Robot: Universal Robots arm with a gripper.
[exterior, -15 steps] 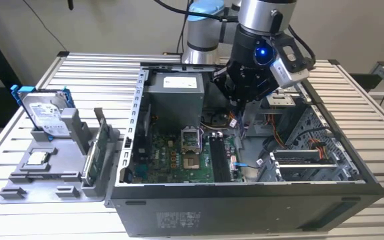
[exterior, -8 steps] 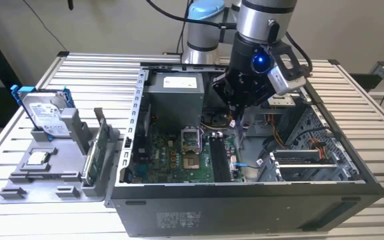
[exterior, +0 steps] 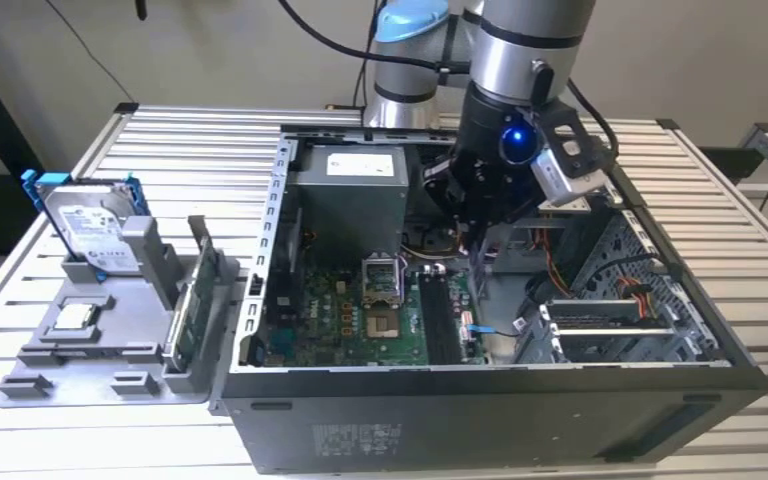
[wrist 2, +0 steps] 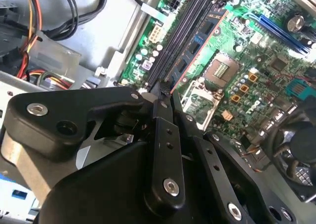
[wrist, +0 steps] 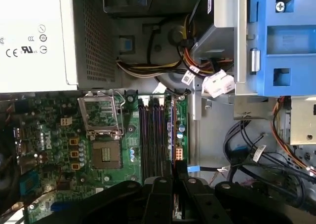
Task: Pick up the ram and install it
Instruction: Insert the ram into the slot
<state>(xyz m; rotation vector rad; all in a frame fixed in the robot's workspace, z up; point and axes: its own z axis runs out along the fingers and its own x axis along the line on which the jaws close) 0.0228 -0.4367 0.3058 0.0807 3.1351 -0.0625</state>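
Right, your gripper [wrist 2: 166,92] is down inside the open computer case [exterior: 491,405], hanging over the motherboard [exterior: 344,315]. In the second wrist view you see its two black fingers drawn almost together, with just a sliver of a gap, and they pinch the ram [wrist 2: 197,44] between them. The stick is held on edge, with a dark face carrying small blue labels turned to that camera. It runs the same way as the memory slots [wrist: 150,135] beneath it. It sits over that bank of slots, beside the processor socket [wrist: 101,118] (whether its lower edge touches a slot, you cannot tell from these views). In the exterior view the arm comes down at the back of the case, next to the grey power supply [exterior: 357,185]. Outside the case, on the exterior view's left, a grey fixture [exterior: 91,355] lies on the slatted table [exterior: 171,140]. It carries the hard drive [exterior: 91,228] in its blue frame, propped up on end, and a green card [exterior: 187,312] standing on edge just beside the case wall.
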